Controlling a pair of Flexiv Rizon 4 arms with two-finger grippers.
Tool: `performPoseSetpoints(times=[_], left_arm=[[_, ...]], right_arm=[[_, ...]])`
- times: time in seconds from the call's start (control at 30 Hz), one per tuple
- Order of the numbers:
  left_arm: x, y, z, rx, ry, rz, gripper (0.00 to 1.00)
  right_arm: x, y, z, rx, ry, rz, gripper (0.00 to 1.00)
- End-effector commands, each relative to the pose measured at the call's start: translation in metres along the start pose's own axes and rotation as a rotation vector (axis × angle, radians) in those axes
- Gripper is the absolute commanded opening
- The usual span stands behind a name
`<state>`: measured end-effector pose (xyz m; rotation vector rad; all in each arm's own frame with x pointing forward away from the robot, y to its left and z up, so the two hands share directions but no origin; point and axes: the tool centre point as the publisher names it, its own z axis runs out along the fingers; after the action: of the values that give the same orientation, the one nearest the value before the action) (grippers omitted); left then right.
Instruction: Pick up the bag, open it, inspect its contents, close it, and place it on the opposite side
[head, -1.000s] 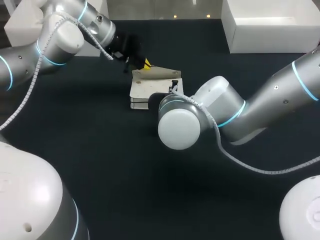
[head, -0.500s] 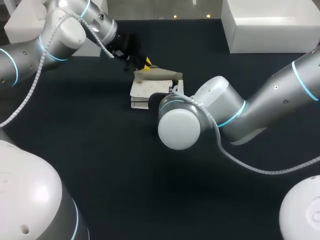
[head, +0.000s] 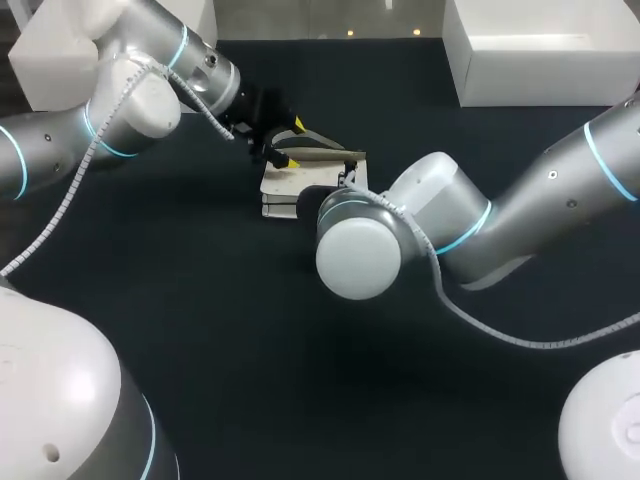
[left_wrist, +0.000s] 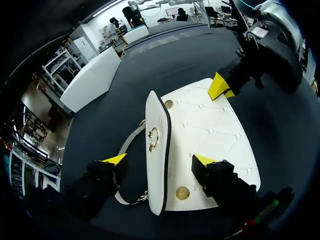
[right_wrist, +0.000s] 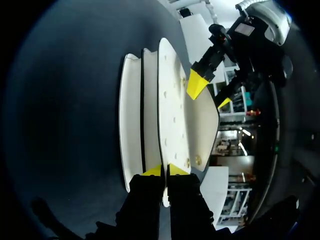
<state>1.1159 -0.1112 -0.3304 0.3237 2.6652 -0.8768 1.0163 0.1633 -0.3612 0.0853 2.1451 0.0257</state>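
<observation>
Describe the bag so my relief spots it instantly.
On the dark table, look just beyond its centre. The small white quilted handbag lies there, flap raised; unlike the plain white boxes at the far edge, it has gold studs and a strap.

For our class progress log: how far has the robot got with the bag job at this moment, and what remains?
Done: the right hand pinches an edge of the bag, whose flap stands raised. In hand: the left hand, open, straddles that flap, so opening looks under way. Left: inspecting, closing, and placing it on the opposite side.
</observation>
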Motion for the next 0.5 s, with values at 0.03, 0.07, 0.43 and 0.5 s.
performPoseSetpoints(times=[0.03, 0.07, 0.43, 0.5], left_arm=[[-0.008, 0.004, 0.016, 0.003, -0.028, -0.018, 0.88], [-0.011, 0.005, 0.018, 0.0, -0.029, -0.023, 0.87], [-0.025, 0.016, 0.03, -0.025, -0.025, -0.053, 0.75], [-0.026, 0.016, 0.03, -0.027, -0.024, -0.053, 0.67]], right_arm=[[0.003, -0.003, 0.0, -0.014, -0.02, 0.0, 0.0], [0.003, -0.003, 0.0, -0.014, -0.02, 0.0, 0.0], [0.003, -0.003, 0.0, -0.014, -0.02, 0.0, 0.0], [0.003, -0.003, 0.0, -0.014, -0.02, 0.0, 0.0]])
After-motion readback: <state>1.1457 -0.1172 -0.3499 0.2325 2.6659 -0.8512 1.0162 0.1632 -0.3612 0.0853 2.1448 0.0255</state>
